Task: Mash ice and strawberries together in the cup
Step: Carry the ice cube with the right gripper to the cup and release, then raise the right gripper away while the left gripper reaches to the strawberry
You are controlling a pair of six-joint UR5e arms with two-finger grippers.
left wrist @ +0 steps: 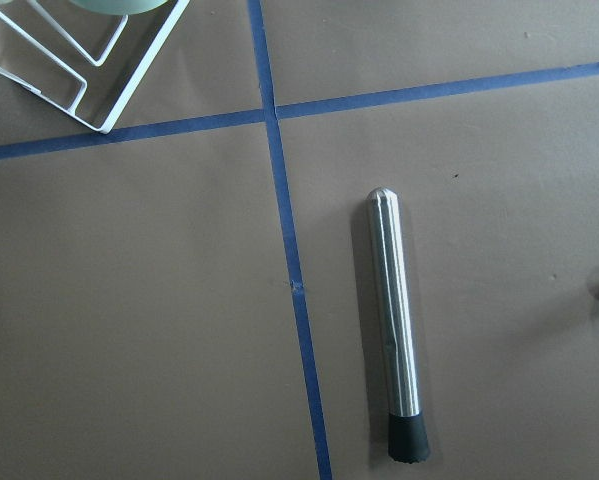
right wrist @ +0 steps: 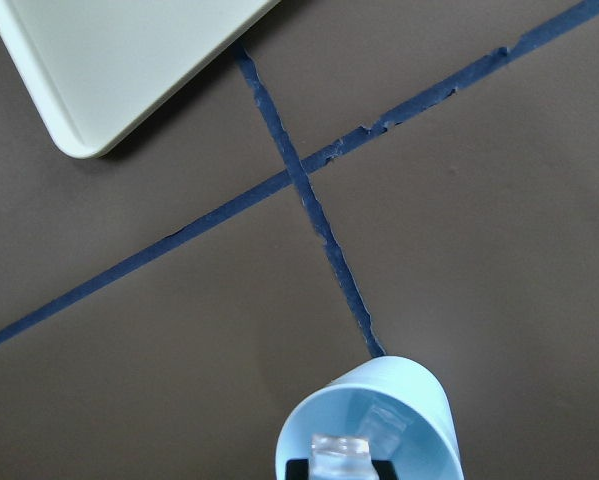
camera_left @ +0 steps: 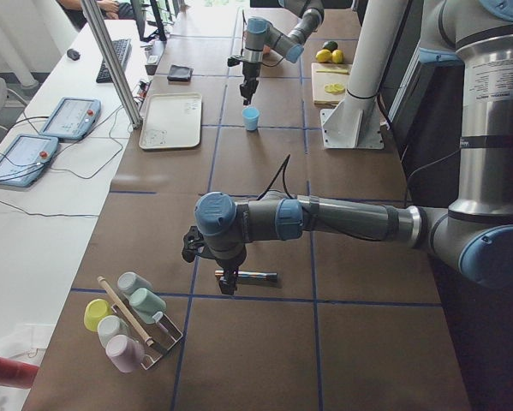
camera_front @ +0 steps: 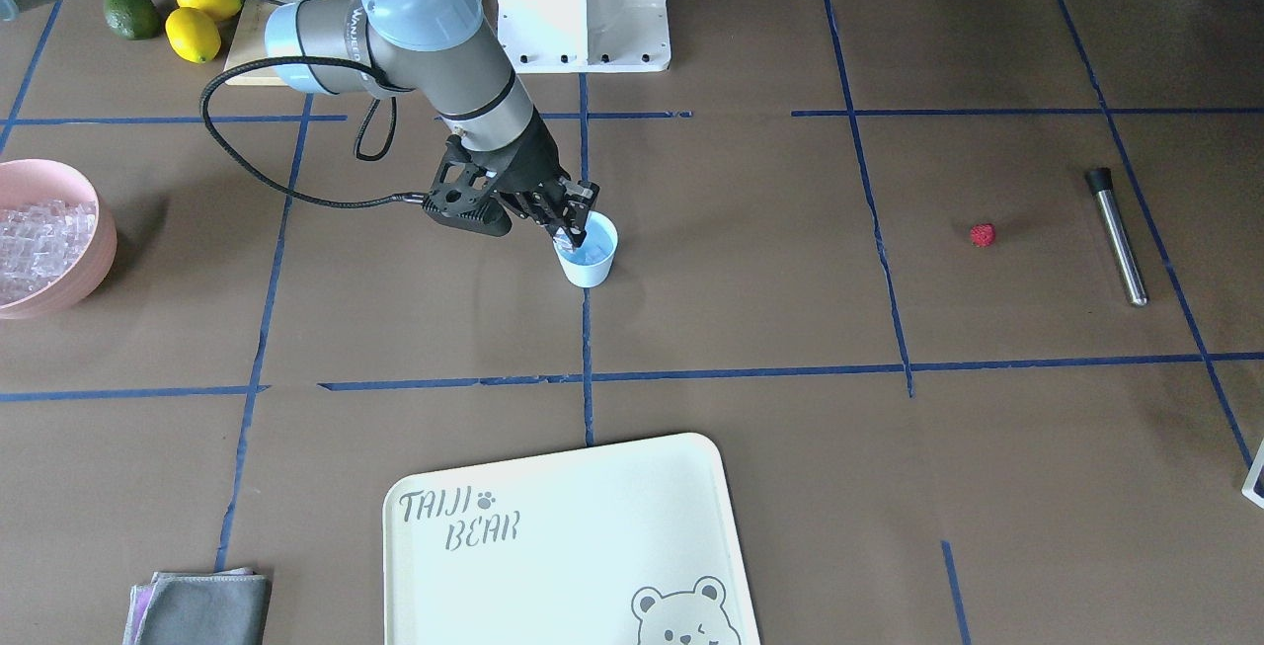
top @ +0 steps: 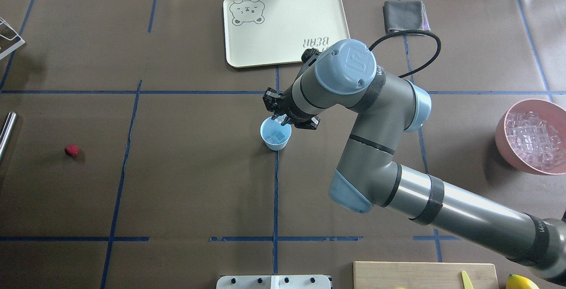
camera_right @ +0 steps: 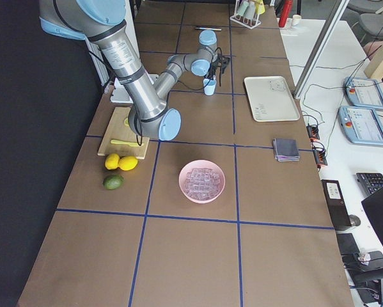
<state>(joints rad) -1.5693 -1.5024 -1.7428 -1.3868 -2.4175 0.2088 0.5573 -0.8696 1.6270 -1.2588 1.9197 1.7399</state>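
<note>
The light blue cup (camera_front: 590,260) stands upright near the table's middle, with clear ice cubes (top: 277,135) inside. My right gripper (camera_front: 571,226) hangs over the cup's rim, fingers pointing down into its mouth. In the right wrist view an ice cube (right wrist: 339,450) sits between the dark fingertips just above the cup (right wrist: 419,400). The red strawberry (camera_front: 982,235) lies alone on the table far from the cup, beside a steel muddler (camera_front: 1118,235). My left gripper (camera_left: 226,287) hovers over the muddler (left wrist: 394,340); I cannot tell whether it is open or shut.
A pink bowl (camera_front: 87,275) full of ice stands on the robot's right side. A cream bear tray (camera_front: 563,526) and a folded grey cloth (camera_front: 202,605) lie across the table. Lemons (camera_front: 197,18) and a green fruit (camera_front: 131,13) lie by a cutting board. A rack of cups (camera_left: 132,321) stands near the left arm.
</note>
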